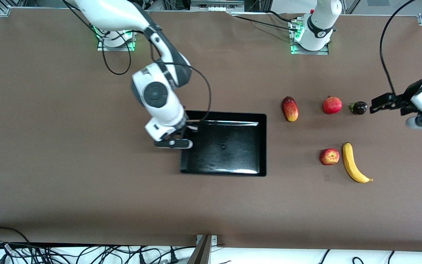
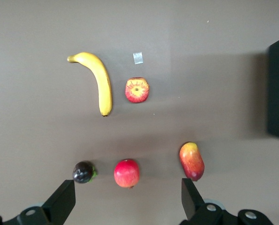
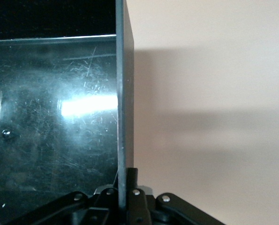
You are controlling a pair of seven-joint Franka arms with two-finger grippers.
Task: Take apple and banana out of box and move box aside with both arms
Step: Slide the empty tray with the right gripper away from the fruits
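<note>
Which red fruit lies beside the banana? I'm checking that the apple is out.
The apple, round with yellowish streaks; the mango and pomegranate lie farther from the front camera than the banana.

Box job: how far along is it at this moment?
So far: the apple and banana lie on the table toward the left arm's end, and the box is empty. In hand: the right claw is shut on the box's wall. Left: the left claw, open above the small dark fruit, has not gripped the box; moving it aside remains.
</note>
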